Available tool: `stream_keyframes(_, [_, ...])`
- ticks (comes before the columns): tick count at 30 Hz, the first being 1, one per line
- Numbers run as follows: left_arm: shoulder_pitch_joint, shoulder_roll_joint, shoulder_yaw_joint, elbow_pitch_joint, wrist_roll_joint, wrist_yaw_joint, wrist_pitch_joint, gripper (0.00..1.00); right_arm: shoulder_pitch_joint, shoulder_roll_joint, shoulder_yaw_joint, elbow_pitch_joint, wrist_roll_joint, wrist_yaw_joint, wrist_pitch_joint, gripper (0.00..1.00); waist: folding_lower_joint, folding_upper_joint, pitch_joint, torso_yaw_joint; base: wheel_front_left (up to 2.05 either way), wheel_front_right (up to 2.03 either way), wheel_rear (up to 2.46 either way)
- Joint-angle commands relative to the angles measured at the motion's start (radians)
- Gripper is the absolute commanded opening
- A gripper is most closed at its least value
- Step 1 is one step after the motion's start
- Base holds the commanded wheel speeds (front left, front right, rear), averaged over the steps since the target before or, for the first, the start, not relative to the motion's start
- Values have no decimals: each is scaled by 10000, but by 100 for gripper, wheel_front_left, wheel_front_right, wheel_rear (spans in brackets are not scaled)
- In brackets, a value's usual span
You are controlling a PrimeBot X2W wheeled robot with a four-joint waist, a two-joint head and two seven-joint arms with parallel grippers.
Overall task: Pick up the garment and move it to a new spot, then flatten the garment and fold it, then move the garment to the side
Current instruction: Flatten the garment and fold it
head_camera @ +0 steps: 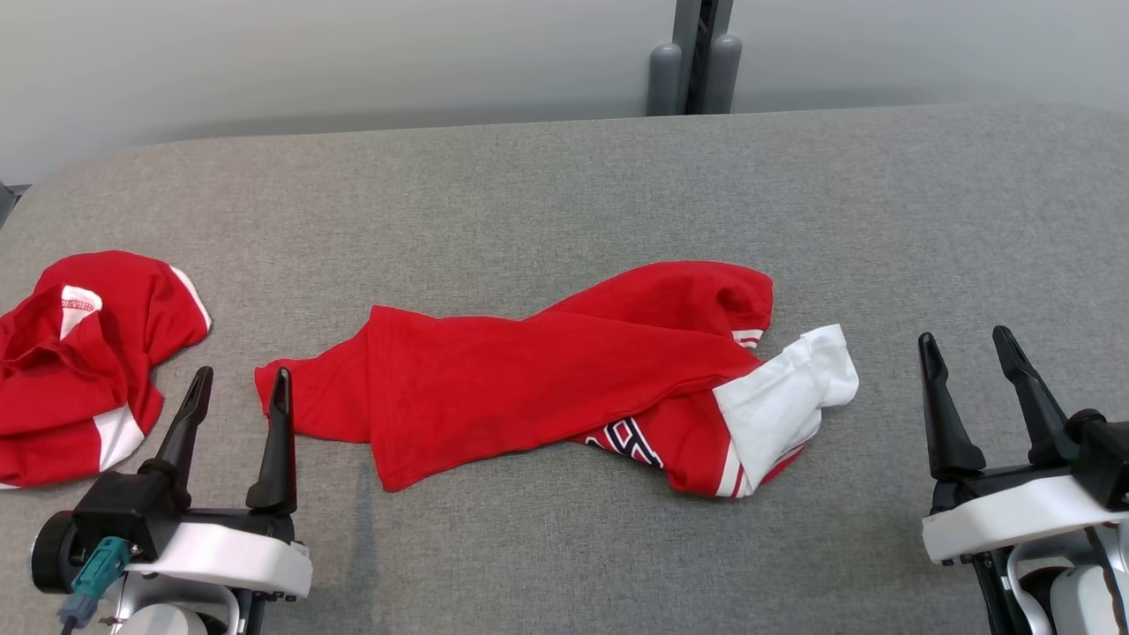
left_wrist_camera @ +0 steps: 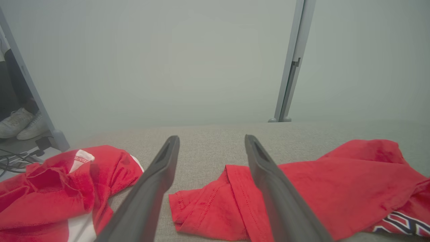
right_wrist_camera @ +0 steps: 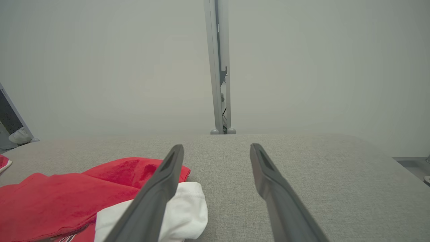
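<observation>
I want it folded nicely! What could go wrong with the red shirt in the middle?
The middle shirt lies twisted and doubled over, so the open left gripper might pinch two layers, and then it would not spread flat. The other red shirt lies close beside that gripper and could get grabbed by mistake. The white sleeve is bunched up and might end up tucked under.

Two red shirts are counted: crumpled shirt (head_camera: 79, 362), stretched shirt (head_camera: 529, 379). Two pincers are counted: left pincer (head_camera: 243, 371), right pincer (head_camera: 963, 335). One desk (head_camera: 564, 194) and two white shoes (left_wrist_camera: 20, 124) are noted.
</observation>
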Motion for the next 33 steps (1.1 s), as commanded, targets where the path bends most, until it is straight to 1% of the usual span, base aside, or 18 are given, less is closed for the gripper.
stream_keyframes(1, [19, 30, 33, -53, 77, 6, -48, 100, 86, -39, -36, -42, 34, -3, 5, 100, 0, 0, 0, 24, 0, 0, 0])
stream_keyframes(3, [-99, 51, -37, -133, 148, -34, -40, 100, 93, -52, -62, -78, 23, -3, 37, 100, 0, 0, 20, 80, 0, 0, 0])
stream_keyframes(6, [-371, 44, -368, -77, 94, -352, 326, 100, 76, -58, -125, -146, 2, -3, 99, 100, 0, 0, 114, 196, 0, 0, 0])
stream_keyframes(11, [-687, -62, -1182, 668, -404, -1115, 1859, 100, -116, -64, 11, -152, -6, -3, 165, 100, 0, 0, 286, 257, 0, 0, 0])
stream_keyframes(14, [-815, -212, -1499, 1217, -719, -1436, 2546, 100, -193, -49, 96, -133, -9, -3, 156, 100, 0, 0, 394, 236, 0, 0, 0])
stream_keyframes(19, [-1008, -421, -1687, 1936, -1089, -1836, 2892, 100, -210, -24, 109, -60, 49, -3, 103, 100, 0, 0, 535, 170, 0, 0, 0])
stream_keyframes(20, [-1021, -454, -1719, 2059, -1154, -1888, 2920, 98, -229, -32, 114, -42, 58, -3, 102, 100, 0, 0, 566, 143, 0, 0, 0])
stream_keyframes(21, [-1045, -478, -1736, 2182, -1202, -1962, 2935, 80, -251, -40, 114, -21, 68, -3, 91, 100, 0, 0, 589, 120, 0, 0, 0])
stream_keyframes(22, [-1091, -484, -1734, 2277, -1218, -1993, 2919, 66, -261, -51, 115, -6, 73, -3, 80, 100, 0, 0, 606, 101, 0, 0, 0])
stream_keyframes(23, [-1154, -474, -1746, 2359, -1225, -2063, 2883, 47, -272, -59, 112, 9, 73, -3, 72, 100, 0, 0, 623, 82, 0, 0, 0])
stream_keyframes(24, [-1196, -473, -1759, 2430, -1239, -2091, 2874, 20, -285, -60, 109, 23, 80, -3, 65, 100, 0, 0, 640, 63, 0, 0, 0])
stream_keyframes(25, [-1220, -476, -1775, 2508, -1277, -2160, 2889, 0, -293, -67, 103, 34, 91, -3, 61, 100, 0, 0, 656, 45, 0, 0, 0])
stream_keyframes(27, [-1256, -469, -1791, 2574, -1275, -2189, 2901, 0, -304, -80, 90, 45, 101, -3, 55, 100, 0, 0, 670, 27, 0, 0, 0])
stream_keyframes(30, [-1405, -472, -1880, 2865, -1349, -2389, 2986, 0, -425, -131, 62, 80, 123, -3, 58, 100, 0, 0, 710, -30, 0, 0, 0])
stream_keyframes(33, [-1503, -508, -1906, 3041, -1353, -2454, 2905, 0, -423, -129, -3, 58, 96, -3, 17, 100, 0, 0, 714, -49, 0, 0, 0])
